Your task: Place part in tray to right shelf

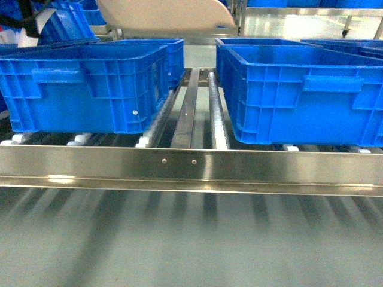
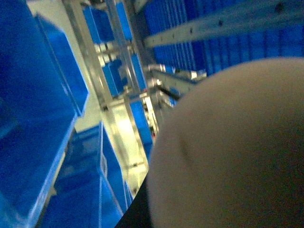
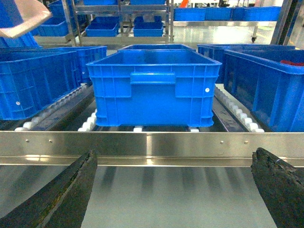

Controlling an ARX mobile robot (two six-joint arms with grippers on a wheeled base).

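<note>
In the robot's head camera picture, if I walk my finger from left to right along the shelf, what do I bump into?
Left blue crate → white roller track → metal centre divider → second roller track → right blue crate. All of them sit behind the shiny front rail.

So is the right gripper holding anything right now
No, in the right wrist view the right gripper is wide open, with only the shelf's steel front rail and bare floor showing between its fingers.
</note>
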